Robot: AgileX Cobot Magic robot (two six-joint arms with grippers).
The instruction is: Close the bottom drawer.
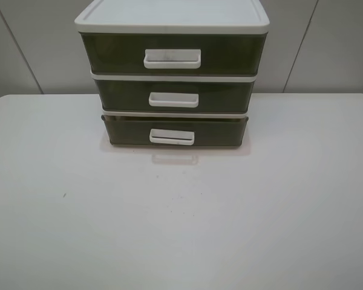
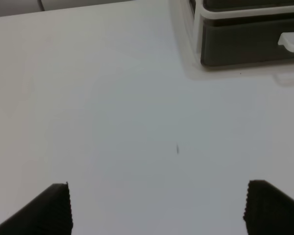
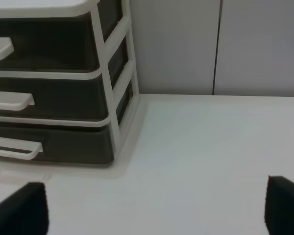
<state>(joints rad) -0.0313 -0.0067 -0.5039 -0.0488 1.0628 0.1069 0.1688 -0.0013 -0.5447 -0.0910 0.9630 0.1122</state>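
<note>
From the high camera, no arm is seen. The bottom drawer [image 1: 175, 132] is pulled out a little toward the near side of the white table [image 1: 181, 229].

In the left wrist view, the left gripper [image 2: 157, 208] is held wide open over bare table, the drawer far ahead and rightward.

In the right wrist view, the right gripper [image 3: 157, 210] is spread open, holding nothing; the drawer lies ahead, leftward.

The brown-olive bottom drawer [image 1: 175, 131] with white loop handle sticks out slightly, partly open.
</note>
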